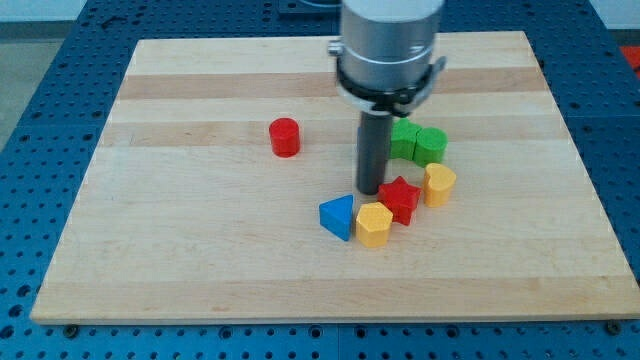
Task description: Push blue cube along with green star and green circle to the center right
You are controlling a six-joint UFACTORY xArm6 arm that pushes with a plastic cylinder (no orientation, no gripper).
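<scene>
My tip rests on the board just right of its middle. A blue block, which looks wedge-shaped, lies just below and left of the tip. Two green blocks sit side by side to the tip's upper right. The left one is partly hidden behind the rod, so its shape is unclear. The right one is a round cylinder. The tip stands close beside a red star; I cannot tell whether they touch.
A yellow hexagon block sits between the blue block and the red star. Another yellow block lies right of the star. A red cylinder stands alone to the left. The wooden board ends near the view's edges.
</scene>
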